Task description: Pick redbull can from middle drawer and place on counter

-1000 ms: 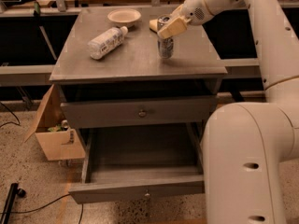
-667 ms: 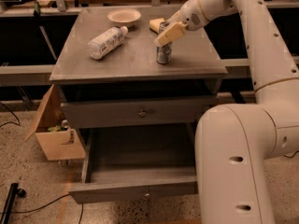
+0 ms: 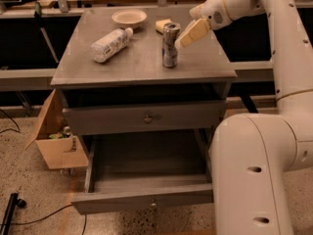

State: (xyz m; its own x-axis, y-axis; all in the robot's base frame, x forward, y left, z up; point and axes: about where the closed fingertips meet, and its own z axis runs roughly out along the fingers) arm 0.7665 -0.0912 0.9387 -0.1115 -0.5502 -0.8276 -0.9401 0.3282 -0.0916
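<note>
The redbull can (image 3: 170, 45) stands upright on the counter (image 3: 142, 65), right of its middle. My gripper (image 3: 185, 38) is just right of the can's upper half, open and holding nothing, its pale yellow fingers (image 3: 194, 31) slanting down toward the can. The arm comes in from the upper right. The middle drawer (image 3: 146, 199) is pulled out below, and its inside shows nothing in it.
A clear plastic bottle (image 3: 109, 44) lies on its side on the counter's left. A pale bowl (image 3: 129, 17) and a yellow block (image 3: 163, 25) sit at the back. The upper knobbed drawer (image 3: 146, 117) is shut. A cardboard box (image 3: 54, 141) stands on the floor, left of the cabinet.
My gripper held the can from above; it has let go and moved off to the right. The can stays standing in the same spot.
</note>
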